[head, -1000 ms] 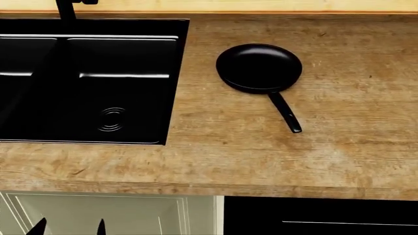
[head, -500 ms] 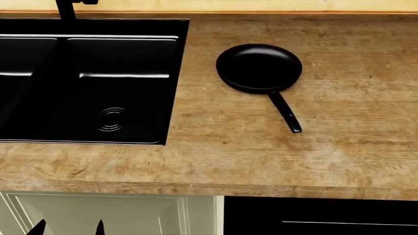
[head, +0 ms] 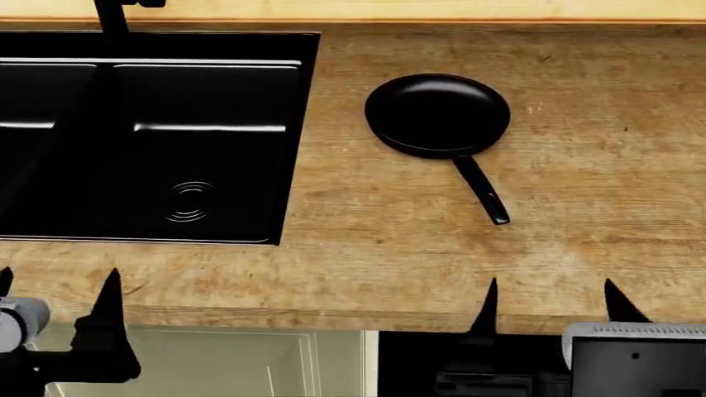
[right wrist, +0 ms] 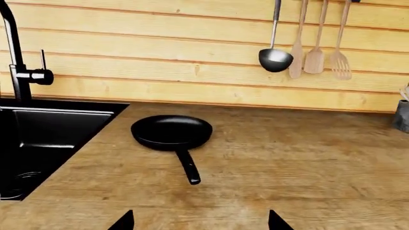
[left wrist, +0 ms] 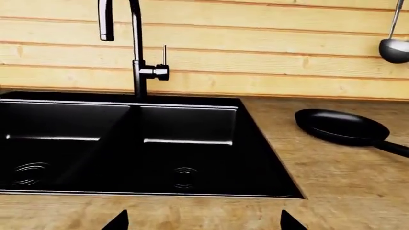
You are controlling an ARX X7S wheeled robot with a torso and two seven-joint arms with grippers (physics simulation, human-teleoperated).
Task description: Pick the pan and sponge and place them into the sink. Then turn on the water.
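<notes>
A glossy black pan [head: 438, 114] sits upright on the wooden counter [head: 464, 256], just right of the sink [head: 144, 136] and well apart from both end effectors at the counter's near edge. Its long handle points toward the near edge, angled slightly right, toward the right end effector [head: 548, 304]. Both the right and the left end effector [head: 55, 294] are spread wide, holding nothing.

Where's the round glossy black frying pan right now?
In the head view the round glossy black frying pan lies on the wooden countertop, right of the black double-basin sink, its handle pointing toward the counter's front edge.
</notes>
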